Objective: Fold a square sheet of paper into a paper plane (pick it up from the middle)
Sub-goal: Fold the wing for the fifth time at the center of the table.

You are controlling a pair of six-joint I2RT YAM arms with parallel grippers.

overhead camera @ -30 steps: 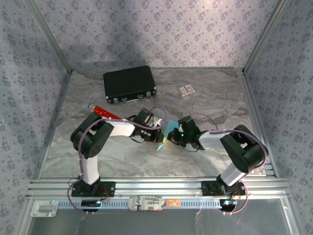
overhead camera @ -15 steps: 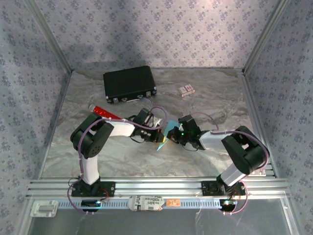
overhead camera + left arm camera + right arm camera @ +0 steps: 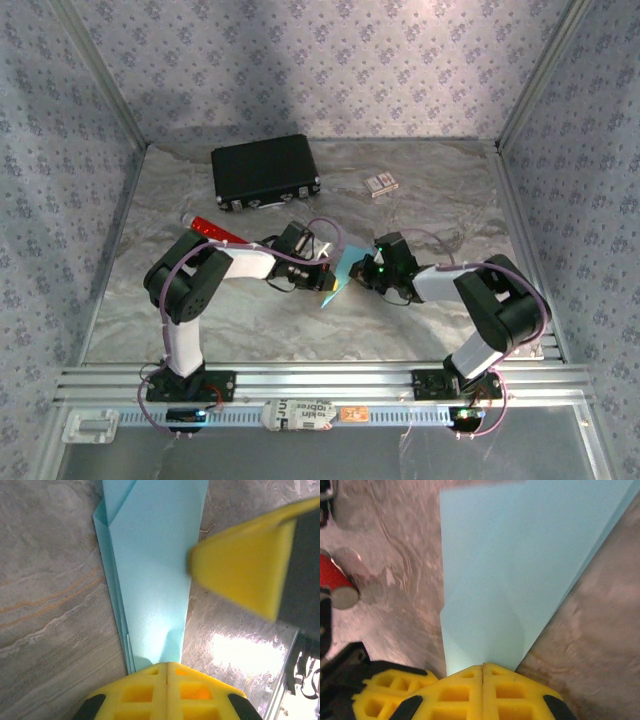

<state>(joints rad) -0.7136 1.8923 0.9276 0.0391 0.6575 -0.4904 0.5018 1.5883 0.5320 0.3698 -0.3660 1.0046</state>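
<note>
- Marble-patterned table top (image 3: 250, 330) is carrying everything, with both arms reaching inward over its middle.
- Black case (image 3: 265, 172) is lying closed at the far left of the table, well apart from both claws.
- Light cyan-blue folded paper sheet (image 3: 343, 272) is sitting at the centre of the table, between the two claws. In the left wrist view (image 3: 155, 580) it is showing stacked folded layers along its left edge and narrowing toward the fingers. In the right wrist view (image 3: 520, 565) it is spreading away from the fingers as a broad flat panel.
- Left gripper (image 3: 166, 667) is clenching its yellow pads flat together, and the narrow end of the paper is running out from under them. It is pressing that end down.
- Right gripper (image 3: 482, 669) is likewise pressing its jaws fully together at the edge of the paper, partway along. One of its yellow fingers (image 3: 240, 565) is showing blurred just beside the paper's right edge in the left wrist view.
- Red tube (image 3: 215, 229) is lying left of the paper, behind the left arm.
- Small patterned card box (image 3: 379, 184) is resting right of the case, near the back.
</note>
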